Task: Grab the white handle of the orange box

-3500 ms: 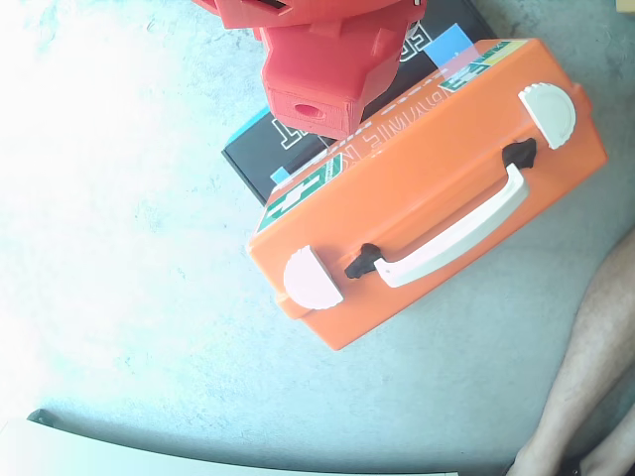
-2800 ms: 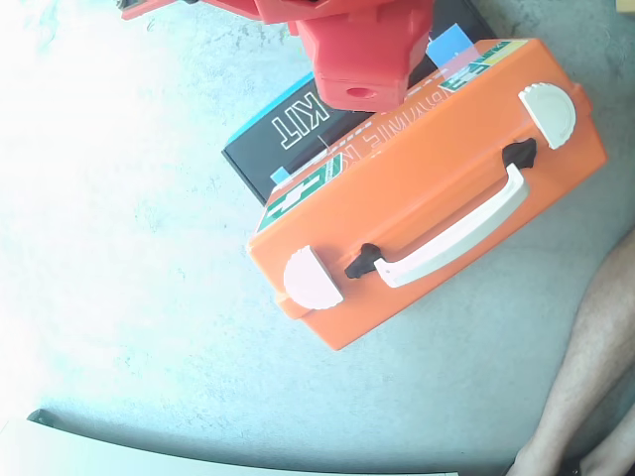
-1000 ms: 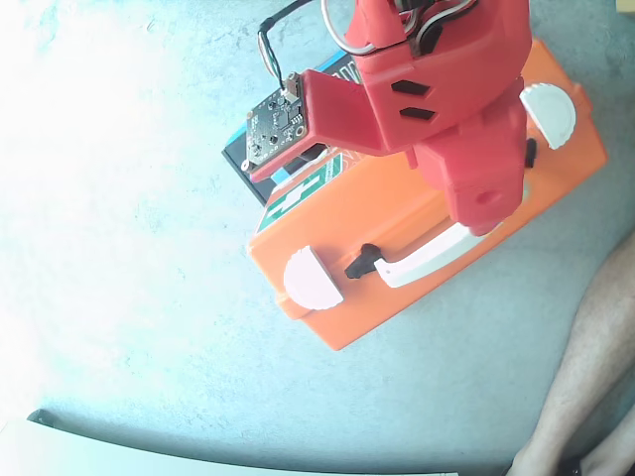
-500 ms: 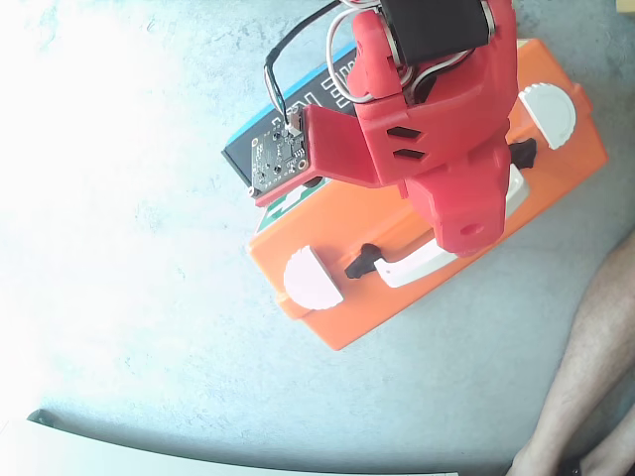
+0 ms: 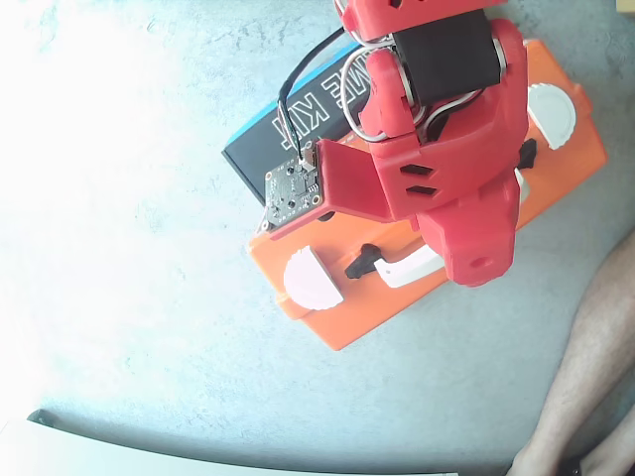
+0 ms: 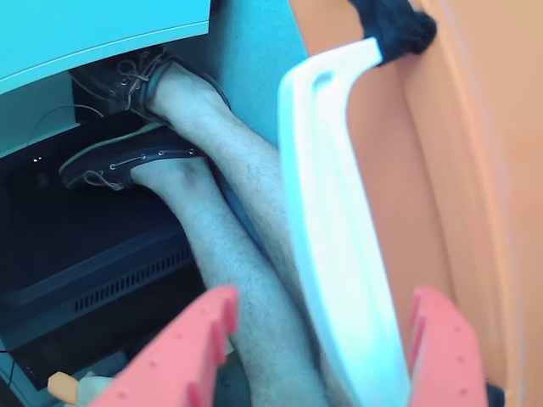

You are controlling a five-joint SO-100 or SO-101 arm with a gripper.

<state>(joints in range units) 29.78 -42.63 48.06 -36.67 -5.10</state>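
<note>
The orange box [image 5: 367, 317] lies on the grey floor in the fixed view, with its white handle [image 5: 407, 270] on black hinges across the lid. My red gripper [image 5: 478, 260] hangs over the handle's right part and hides it there. In the wrist view the white handle [image 6: 339, 254] runs between my two red fingers [image 6: 199, 348], closer to the right one, with the orange box [image 6: 475, 170] behind it. The gripper [image 6: 327, 301] is open, and its jaws stand on either side of the handle without pinching it.
A black and blue kit box [image 5: 288, 124] lies against the orange box's far side. Two white round latches [image 5: 313, 280] sit on the lid. A person's bare leg [image 5: 595, 367] is at the right; legs and shoes [image 6: 127, 161] show in the wrist view.
</note>
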